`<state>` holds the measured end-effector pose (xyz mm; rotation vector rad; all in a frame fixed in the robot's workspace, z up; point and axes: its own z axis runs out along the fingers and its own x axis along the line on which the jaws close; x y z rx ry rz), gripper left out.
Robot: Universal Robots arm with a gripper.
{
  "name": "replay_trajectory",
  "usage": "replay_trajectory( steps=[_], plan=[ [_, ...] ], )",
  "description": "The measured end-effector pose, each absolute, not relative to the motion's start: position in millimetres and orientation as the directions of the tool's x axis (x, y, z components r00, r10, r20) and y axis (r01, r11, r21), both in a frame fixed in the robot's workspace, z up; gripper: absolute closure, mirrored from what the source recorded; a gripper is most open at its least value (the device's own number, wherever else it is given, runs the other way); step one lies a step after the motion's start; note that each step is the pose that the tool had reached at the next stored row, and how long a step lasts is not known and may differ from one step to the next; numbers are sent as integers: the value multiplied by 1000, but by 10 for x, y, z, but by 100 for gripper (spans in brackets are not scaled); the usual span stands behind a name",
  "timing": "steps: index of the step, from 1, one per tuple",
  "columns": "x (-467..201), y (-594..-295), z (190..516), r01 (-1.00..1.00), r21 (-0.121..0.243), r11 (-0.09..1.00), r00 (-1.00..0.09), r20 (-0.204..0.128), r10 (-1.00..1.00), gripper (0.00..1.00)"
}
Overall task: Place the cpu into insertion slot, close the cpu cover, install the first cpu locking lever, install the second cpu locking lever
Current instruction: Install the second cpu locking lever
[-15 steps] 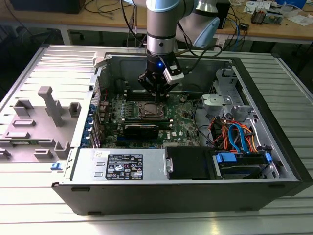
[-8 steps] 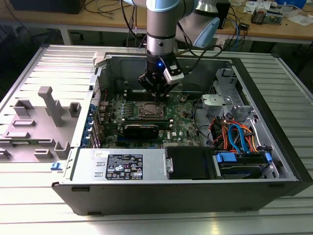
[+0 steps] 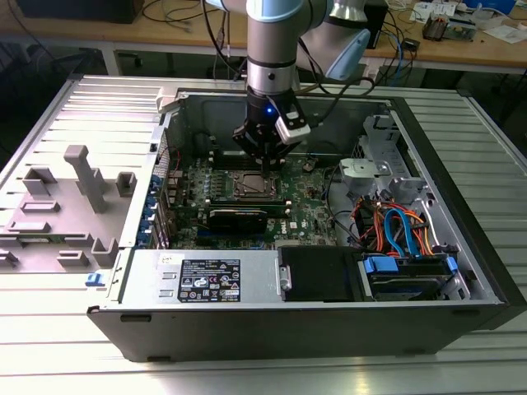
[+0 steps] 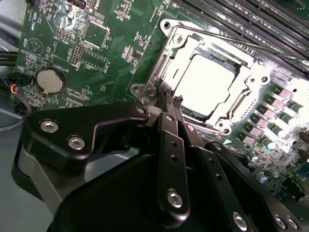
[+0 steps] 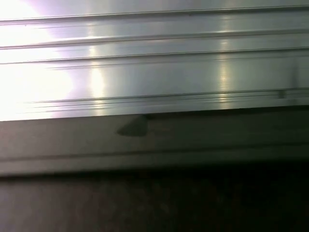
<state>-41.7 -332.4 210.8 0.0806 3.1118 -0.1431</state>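
Silver-grey arm (image 3: 270,49), black gripper (image 3: 265,161), seemingly screw-studded

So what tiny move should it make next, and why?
Probably ease slightly lower at the socket's corner, likely to catch a locking lever: the cpu already sits under the closed cpu cover, and the end effector hovers beside that corner.

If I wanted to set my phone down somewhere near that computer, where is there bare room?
The ribbed metal table in front of the open computer case is bare, as is its strip at the exterior view's right. Inside the case it is crowded: the gripper hangs above the insertion slot. Grey fixtures fill the left.
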Motion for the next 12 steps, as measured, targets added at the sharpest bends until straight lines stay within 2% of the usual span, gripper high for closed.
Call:
replay_trajectory(
  steps=[12],
  plan=[
    [-418,-3439,2177,52,-92,994,-998,-28,49,89]
  ],
)
